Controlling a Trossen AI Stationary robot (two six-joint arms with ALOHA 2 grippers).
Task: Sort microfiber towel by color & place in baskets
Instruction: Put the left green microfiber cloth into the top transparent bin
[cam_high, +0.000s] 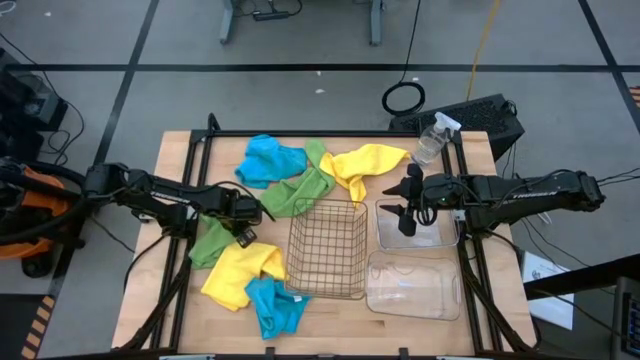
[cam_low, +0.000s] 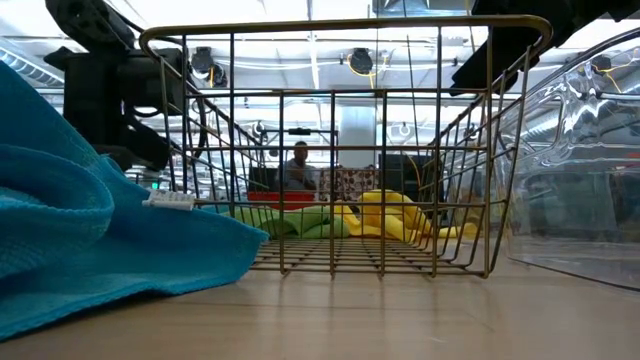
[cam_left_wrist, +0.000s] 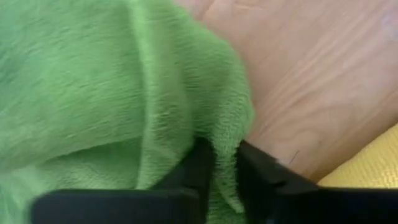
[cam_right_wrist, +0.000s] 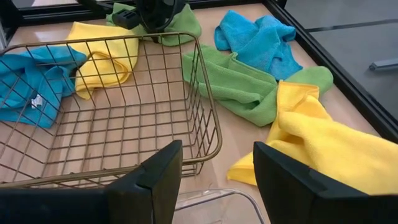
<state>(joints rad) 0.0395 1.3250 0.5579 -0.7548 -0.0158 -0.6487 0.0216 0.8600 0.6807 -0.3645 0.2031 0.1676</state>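
Six soft, rumpled microfiber towels lie scattered on the pale wooden desk (cam_high: 170, 170). Left of centre in the high view sits a crumpled green towel (cam_high: 210, 242), fuzzy and folded over on itself, and the left gripper (cam_high: 243, 224) is right on its upper edge. The left wrist view shows its two dark fingers (cam_left_wrist: 200, 168) pinched nearly together with a fold of that green pile caught between them. Just below it lies a bright yellow towel (cam_high: 238, 272), and below that, toward the bottom edge, a turquoise blue towel (cam_high: 273, 305) with a small white tag.

Up top, a second blue towel (cam_high: 272, 160) sits bunched at upper centre-left, a second green towel (cam_high: 305, 185) spreads flat beside it, and a second yellow towel (cam_high: 365, 163) drapes to the right, overlapping the green one's edge.

In the middle stands the brownish wire-mesh basket (cam_high: 327, 248), nothing inside it. To its right, two clear plastic tubs: the upper tub (cam_high: 416, 226) and the lower tub (cam_high: 414, 284), one just below the other.

The right gripper (cam_high: 405, 214) hovers over the upper tub, its fingers (cam_right_wrist: 158, 174) parted about halfway with nothing between them. A clear spray bottle (cam_high: 432, 140) stands at the desk's upper right corner.
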